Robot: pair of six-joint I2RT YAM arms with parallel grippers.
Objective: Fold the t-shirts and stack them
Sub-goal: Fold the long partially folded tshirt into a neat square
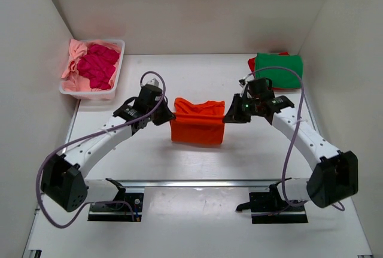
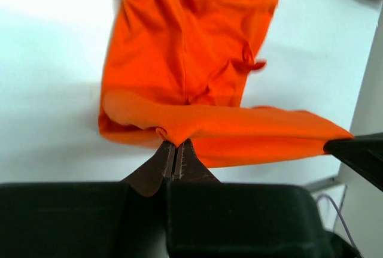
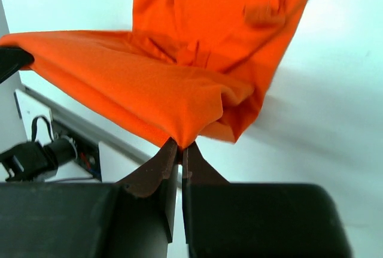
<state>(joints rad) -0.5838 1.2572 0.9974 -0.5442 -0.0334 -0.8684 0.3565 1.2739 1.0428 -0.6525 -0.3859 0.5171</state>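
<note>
The bright orange t-shirt [image 1: 197,122] hangs in the middle of the table, stretched between my two grippers and held above the surface. My left gripper [image 1: 167,116] is shut on its left edge, and the pinch shows in the left wrist view [image 2: 175,144]. My right gripper [image 1: 228,115] is shut on its right edge, also seen in the right wrist view [image 3: 181,146]. The orange shirt fills both wrist views [image 2: 185,72] [image 3: 179,60]. A folded green t-shirt [image 1: 279,70] lies on a red one [image 1: 252,64] at the back right. Magenta [image 1: 97,66] and light pink [image 1: 72,61] shirts lie in the basket.
A white plastic basket [image 1: 109,93] stands at the back left. White walls close in the table on three sides. A metal rail [image 1: 197,182] runs across near the arm bases.
</note>
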